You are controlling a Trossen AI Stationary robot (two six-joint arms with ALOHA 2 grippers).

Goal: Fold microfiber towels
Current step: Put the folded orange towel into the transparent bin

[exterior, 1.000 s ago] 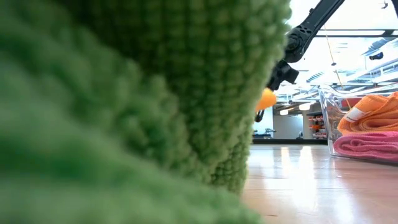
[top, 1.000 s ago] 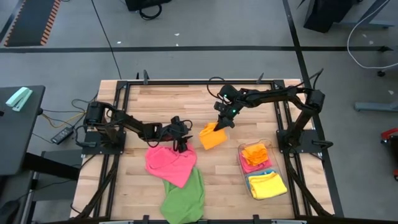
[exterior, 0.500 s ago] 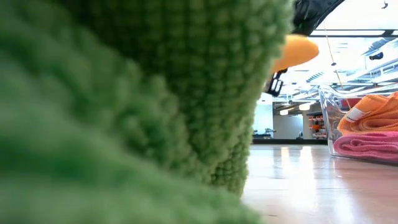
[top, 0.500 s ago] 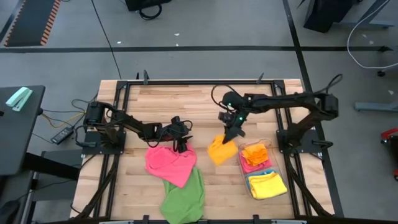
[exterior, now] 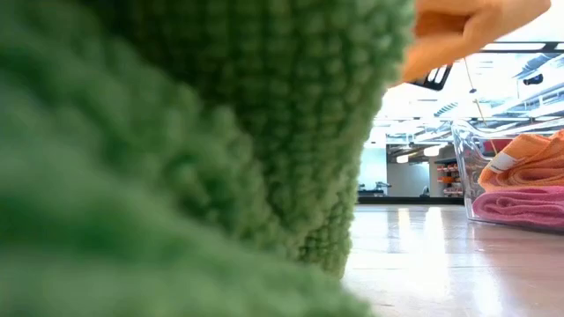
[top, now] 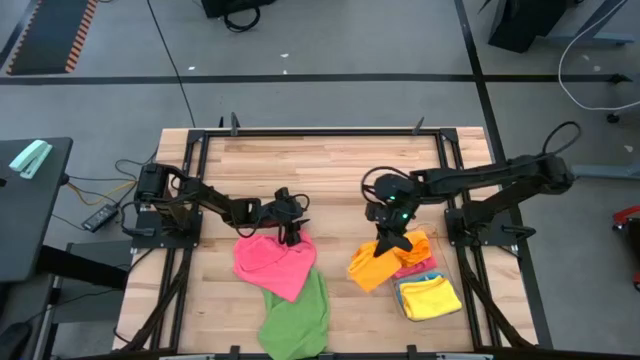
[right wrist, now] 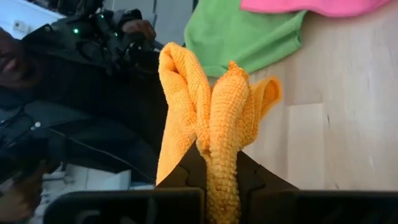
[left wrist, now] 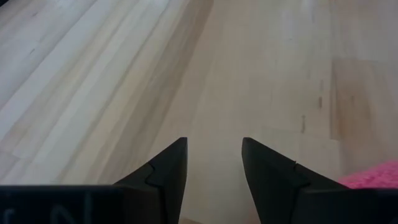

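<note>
1. High view: right claw point(top: 390, 243) clamped on folded orange towel point(top: 372, 268), hanging beside clear bin point(top: 392, 277) with orange, pink and yellow towels inside. Left claw point(top: 290, 232) low at edge of pink towel point(top: 272, 263); green towel point(top: 296, 318) partly under it, on wooden surface point(top: 300, 165).
2. Low view: mostly blocked by green towel point(exterior: 176, 150); orange towel point(exterior: 467, 31) seen off the surface, bin point(exterior: 515, 180) contents stacked. Not evident from above.
3. Left wrist view: fingers point(left wrist: 168, 171) apart, nothing between; pink towel point(left wrist: 373, 175) just beside.
4. Right wrist view: orange towel point(right wrist: 211, 124) bunched, pinched at fold. Judged light, limp, non-slip; best gripped at corners or folded edges.
</note>
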